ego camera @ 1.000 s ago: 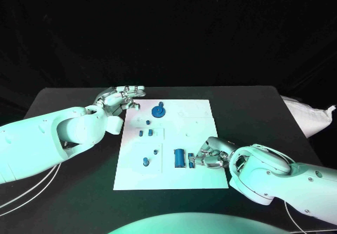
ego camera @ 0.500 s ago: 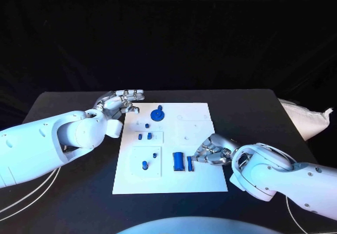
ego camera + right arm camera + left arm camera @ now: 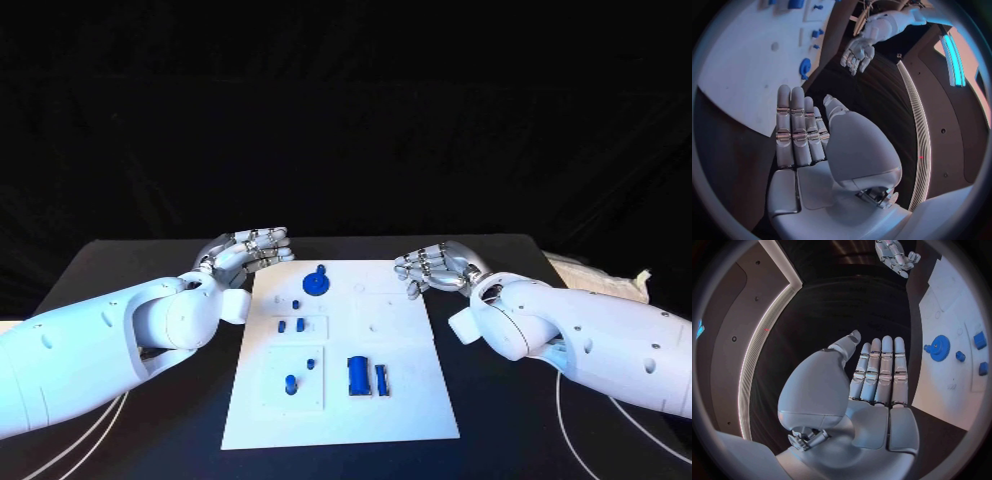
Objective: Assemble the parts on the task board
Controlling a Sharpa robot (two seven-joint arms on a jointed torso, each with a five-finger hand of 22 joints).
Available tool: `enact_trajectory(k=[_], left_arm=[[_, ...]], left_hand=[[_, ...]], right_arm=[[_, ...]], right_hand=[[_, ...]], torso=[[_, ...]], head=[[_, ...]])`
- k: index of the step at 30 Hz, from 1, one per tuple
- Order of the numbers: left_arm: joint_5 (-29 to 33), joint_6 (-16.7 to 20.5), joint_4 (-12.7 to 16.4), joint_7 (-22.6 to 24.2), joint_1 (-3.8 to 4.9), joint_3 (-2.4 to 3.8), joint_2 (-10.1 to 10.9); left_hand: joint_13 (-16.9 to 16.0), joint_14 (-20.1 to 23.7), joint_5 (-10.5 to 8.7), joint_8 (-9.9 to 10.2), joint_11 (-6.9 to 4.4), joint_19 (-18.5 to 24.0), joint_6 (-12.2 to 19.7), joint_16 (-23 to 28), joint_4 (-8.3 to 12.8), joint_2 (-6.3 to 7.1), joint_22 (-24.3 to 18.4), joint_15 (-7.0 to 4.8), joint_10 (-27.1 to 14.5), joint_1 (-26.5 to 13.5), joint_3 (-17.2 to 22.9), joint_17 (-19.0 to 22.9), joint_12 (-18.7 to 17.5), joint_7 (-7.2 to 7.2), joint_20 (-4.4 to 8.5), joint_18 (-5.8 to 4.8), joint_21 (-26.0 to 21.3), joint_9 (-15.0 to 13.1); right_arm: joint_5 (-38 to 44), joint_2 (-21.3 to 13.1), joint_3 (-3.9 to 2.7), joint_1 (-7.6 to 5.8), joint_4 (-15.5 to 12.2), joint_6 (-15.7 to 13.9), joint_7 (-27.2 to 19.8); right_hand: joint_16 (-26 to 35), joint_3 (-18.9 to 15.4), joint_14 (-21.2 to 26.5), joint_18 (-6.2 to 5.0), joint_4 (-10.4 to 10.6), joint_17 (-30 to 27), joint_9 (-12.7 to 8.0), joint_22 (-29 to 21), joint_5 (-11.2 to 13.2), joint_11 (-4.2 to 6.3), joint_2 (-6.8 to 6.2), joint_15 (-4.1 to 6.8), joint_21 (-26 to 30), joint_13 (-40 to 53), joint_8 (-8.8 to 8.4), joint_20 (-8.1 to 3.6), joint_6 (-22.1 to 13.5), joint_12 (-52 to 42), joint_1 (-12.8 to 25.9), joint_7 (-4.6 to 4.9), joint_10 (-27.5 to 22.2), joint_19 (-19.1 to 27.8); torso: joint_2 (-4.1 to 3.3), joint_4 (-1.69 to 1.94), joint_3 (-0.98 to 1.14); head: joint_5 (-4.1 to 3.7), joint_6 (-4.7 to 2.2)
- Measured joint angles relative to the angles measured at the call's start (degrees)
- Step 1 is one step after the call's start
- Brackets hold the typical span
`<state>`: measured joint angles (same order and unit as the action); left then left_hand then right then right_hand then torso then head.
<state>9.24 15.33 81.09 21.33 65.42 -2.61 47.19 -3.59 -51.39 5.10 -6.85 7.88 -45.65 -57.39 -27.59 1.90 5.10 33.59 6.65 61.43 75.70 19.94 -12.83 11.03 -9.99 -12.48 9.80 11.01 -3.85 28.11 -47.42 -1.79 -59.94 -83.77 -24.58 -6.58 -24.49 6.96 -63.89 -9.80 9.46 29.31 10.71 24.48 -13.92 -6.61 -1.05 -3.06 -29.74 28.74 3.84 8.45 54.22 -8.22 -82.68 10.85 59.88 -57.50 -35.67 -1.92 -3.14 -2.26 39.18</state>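
Task board [image 3: 404,400]: plain white, no pattern. Table [image 3: 144,265]: black, matte. Parts: saturated blue throughout, including round gear-shaped part [image 3: 316,284], two upright blocks [image 3: 368,376] near front of board, and small pegs [image 3: 290,326] in left-hand recesses. Left hand [image 3: 248,249]: silver fingers, banded with darker lines across each. Right hand [image 3: 437,265]: same silver finish, same dark banding. Both arms [image 3: 87,345]: glossy white shells. Cables [image 3: 65,455] at left edge: white.
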Motion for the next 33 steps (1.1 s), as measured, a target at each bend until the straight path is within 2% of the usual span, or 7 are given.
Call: enact_trajectory(k=[5,9,14,18,25,28,33], left_arm=[[0.5,0.9,-2.1,2.1,-0.70,0.07,-2.0],[0.9,2.3,-3.7,3.4,-1.02,0.10,-3.4],[0.9,2.8,-3.7,3.5,-1.10,0.09,-3.5],[0.7,3.7,-2.6,3.5,-1.66,0.26,-3.4],[-1.0,9.1,1.9,4.0,-2.93,1.36,-2.9],[-2.5,13.1,4.3,4.5,-3.84,1.77,-2.8],[-4.5,18.8,6.9,5.3,-4.70,2.23,-2.6]], left_hand=[[0.0,-1.0,0.00,2.1,1.35,1.5,0.6,10.0,-0.4,-0.06,-6.2,1.61,-0.9,0.4,-1.1,5.1,-4.3,0.62,-2.18,0.00,-4.7,0.1],[0.0,-1.8,0.00,2.8,1.86,1.6,0.4,14.1,-0.4,-0.51,-9.3,1.93,-1.4,0.8,-2.9,7.0,-6.2,0.84,-2.69,0.00,-6.4,0.1],[1.5,4.8,-2.01,4.6,0.88,7.4,7.8,16.4,-1.0,-2.46,-13.0,0.86,-9.4,-8.7,-5.4,9.4,-8.4,2.11,-1.03,0.00,-8.4,1.6],[2.6,12.4,-3.62,5.8,-0.53,13.7,16.0,18.3,-1.5,-3.81,-16.3,-0.36,-17.9,-19.7,-7.7,11.1,-9.7,3.42,1.23,-1.46,-9.7,2.8],[3.3,22.1,-4.49,6.2,-2.38,21.6,26.2,20.6,-1.8,-4.69,-20.6,-3.40,-28.6,-33.5,-10.8,12.3,-10.4,6.22,4.02,-2.67,-10.4,3.5],[3.4,25.5,-4.49,6.5,-4.19,24.4,29.9,21.4,-1.8,-4.86,-22.1,-4.69,-32.5,-38.5,-11.8,12.5,-10.6,7.68,5.00,-3.55,-10.6,3.6],[3.4,29.9,-4.72,6.5,-6.10,28.1,34.6,23.2,-1.9,-5.00,-24.1,-5.72,-37.5,-44.9,-13.2,12.6,-10.7,8.91,6.32,-4.44,-10.6,3.7]], right_arm=[[-10.0,4.3,-0.33,-0.14,7.2,1.4,-7.0],[-14.5,6.4,-0.44,0.03,11.0,3.1,-10.6],[-15.1,6.4,-0.41,0.01,11.0,3.1,-11.1],[-15.6,5.9,-0.09,0.03,9.3,2.1,-11.1],[-18.5,4.5,0.82,-0.08,2.0,-3.5,-13.5],[-20.7,3.8,1.25,-0.14,-1.4,-7.2,-15.4],[-23.6,3.1,1.64,-0.17,-4.6,-12.2,-18.1]], right_hand=[[13.1,3.4,3.5,0.02,-2.1,-10.6,-2.9,-8.4,1.8,-1.72,-0.72,-2.97,11.5,-12.1,0.00,2.97,-1.0,4.3,-0.9,-0.05,-0.1,1.8],[17.7,3.8,3.4,0.02,-3.7,-15.5,-4.5,-12.1,2.4,-2.16,-1.51,-3.90,16.1,-17.5,0.00,4.00,-1.3,4.4,-0.1,0.23,-0.5,0.8],[20.7,2.2,10.6,0.05,-6.6,-18.9,-6.8,-15.0,4.2,-1.13,-0.29,-3.12,19.3,-20.6,-1.78,2.50,-8.3,6.1,11.7,-1.01,-8.3,7.5],[22.6,0.7,19.3,1.43,-8.1,-20.6,-8.8,-16.5,5.8,0.14,0.40,-1.47,21.0,-21.9,-2.77,0.72,-15.8,7.1,23.2,-2.59,-16.7,15.6],[23.7,-1.0,30.3,3.20,-9.1,-22.8,-10.1,-18.5,7.8,2.87,0.85,1.58,23.2,-24.4,-3.43,-1.56,-25.3,7.6,38.0,-4.66,-27.4,26.0],[24.0,-2.1,34.2,3.20,-9.2,-23.5,-10.3,-19.6,8.5,4.29,0.93,2.15,23.9,-26.0,-3.44,-2.35,-28.6,7.8,43.1,-5.42,-31.1,29.6],[24.0,-4.6,39.3,4.95,-9.3,-25.8,-10.5,-22.1,11.2,5.59,1.02,2.65,26.2,-27.5,-3.44,-4.28,-33.0,7.8,49.9,-8.04,-36.1,34.4]], torso=[[1.02,0.07,-0.21],[1.63,0.32,-0.32],[1.79,0.42,-0.28],[2.26,0.70,0.37],[3.84,1.55,2.33],[4.19,1.75,2.76],[4.38,1.86,3.00]], head=[[-0.20,-1.86],[-0.32,-2.82],[-0.23,-3.03],[0.43,-3.44],[2.00,-4.57],[2.19,-4.74],[2.25,-4.79]])
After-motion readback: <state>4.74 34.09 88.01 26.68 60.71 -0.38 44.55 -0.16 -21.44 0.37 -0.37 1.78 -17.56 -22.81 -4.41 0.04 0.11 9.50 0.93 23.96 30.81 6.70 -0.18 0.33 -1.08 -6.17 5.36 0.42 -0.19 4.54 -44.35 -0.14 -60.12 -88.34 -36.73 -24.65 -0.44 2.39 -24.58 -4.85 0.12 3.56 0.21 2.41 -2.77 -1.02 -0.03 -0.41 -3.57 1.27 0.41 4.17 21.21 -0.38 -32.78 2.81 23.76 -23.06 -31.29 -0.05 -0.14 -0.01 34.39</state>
